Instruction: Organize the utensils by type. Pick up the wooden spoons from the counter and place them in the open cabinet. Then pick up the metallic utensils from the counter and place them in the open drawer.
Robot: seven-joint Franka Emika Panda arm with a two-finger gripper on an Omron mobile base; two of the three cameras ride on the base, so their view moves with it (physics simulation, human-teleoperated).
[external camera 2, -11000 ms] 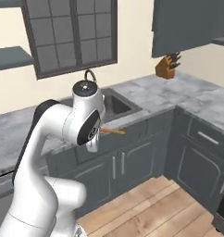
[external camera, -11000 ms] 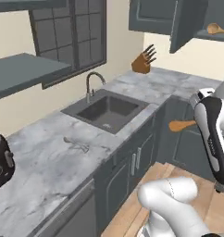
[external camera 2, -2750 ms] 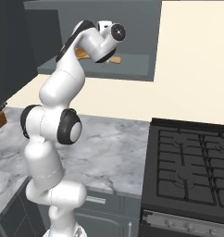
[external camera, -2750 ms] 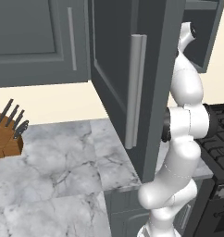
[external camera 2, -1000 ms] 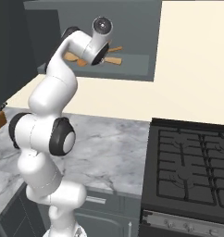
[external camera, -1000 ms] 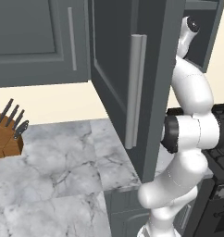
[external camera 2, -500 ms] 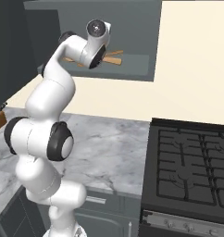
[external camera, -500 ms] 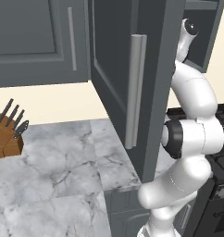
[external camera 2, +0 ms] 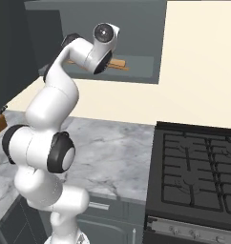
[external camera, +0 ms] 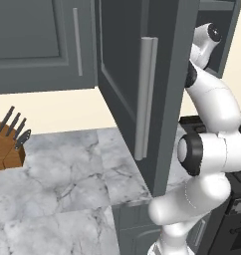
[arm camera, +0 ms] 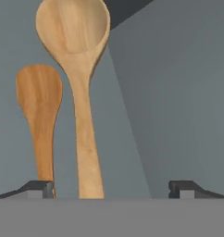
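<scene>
Released now — two orange-brown wooden spoons (arm camera: 84, 92) before the spread claw (arm camera: 111, 187).

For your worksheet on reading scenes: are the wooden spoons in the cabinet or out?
In. Both wooden spoons lie on the cabinet shelf, clear of the open end effector.

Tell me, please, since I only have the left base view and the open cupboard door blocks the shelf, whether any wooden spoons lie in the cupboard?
Observer: Yes. The hand view shows two wooden spoons side by side on the shelf, a larger spoon and a smaller spoon.
Operator: Is the gripper holding either of them?
Observer: No. The gripper is open, its fingertips wide apart.
Operator: What stands to the right of the cupboard?
Observer: In the right base view, a black stove sits beside the marble counter.
</scene>
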